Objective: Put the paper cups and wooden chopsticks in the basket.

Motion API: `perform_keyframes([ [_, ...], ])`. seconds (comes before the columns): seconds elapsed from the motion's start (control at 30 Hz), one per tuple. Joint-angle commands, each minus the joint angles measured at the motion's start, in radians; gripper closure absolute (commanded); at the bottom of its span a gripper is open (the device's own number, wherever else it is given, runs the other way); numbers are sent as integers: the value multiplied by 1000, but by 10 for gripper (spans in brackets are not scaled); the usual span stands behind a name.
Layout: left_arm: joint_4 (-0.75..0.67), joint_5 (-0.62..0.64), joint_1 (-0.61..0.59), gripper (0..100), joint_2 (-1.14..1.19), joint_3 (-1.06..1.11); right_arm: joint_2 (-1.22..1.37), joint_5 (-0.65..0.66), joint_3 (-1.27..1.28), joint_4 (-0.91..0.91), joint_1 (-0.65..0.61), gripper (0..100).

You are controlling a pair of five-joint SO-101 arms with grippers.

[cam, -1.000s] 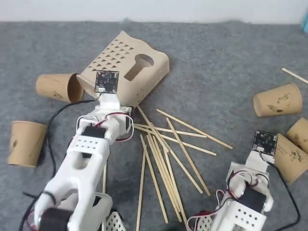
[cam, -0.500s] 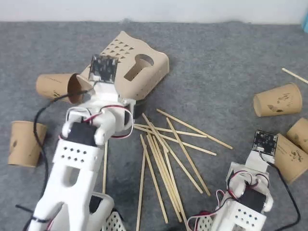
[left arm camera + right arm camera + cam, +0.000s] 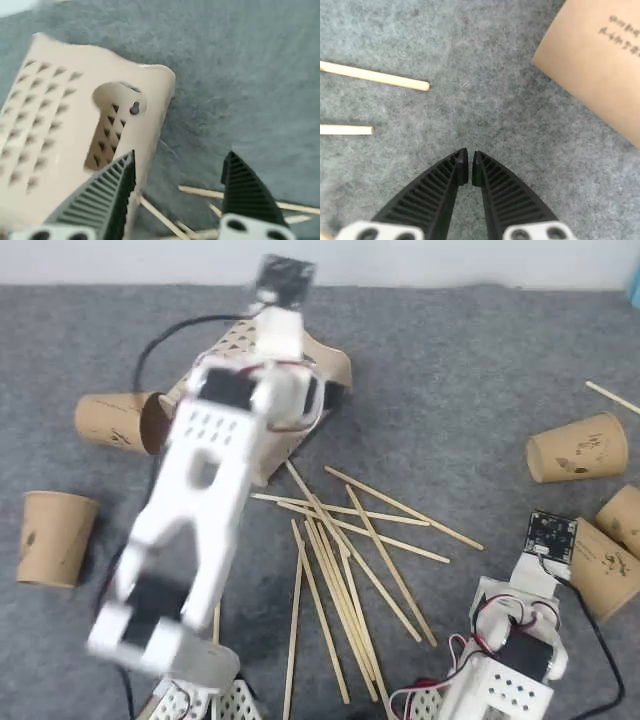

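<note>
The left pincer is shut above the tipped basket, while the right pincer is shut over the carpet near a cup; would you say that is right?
Not quite: the left pincer is open, as the left wrist view shows, its jaws set wide apart above the tipped basket. The right pincer is indeed shut over the carpet near a cup.
</note>
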Motion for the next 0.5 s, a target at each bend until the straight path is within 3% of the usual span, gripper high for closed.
perform_keyframes([
  [0.0, 6, -84, 5, 739, 281, -289, -18, 11, -40, -2, 8, 969],
  [0.2, 6, -75, 0, 739, 594, -596, -18, 11, -41, -2, 8, 969],
  [0.47, 66, 32, -17, 739, 890, -903, -18, 11, -44, -2, 8, 969],
])
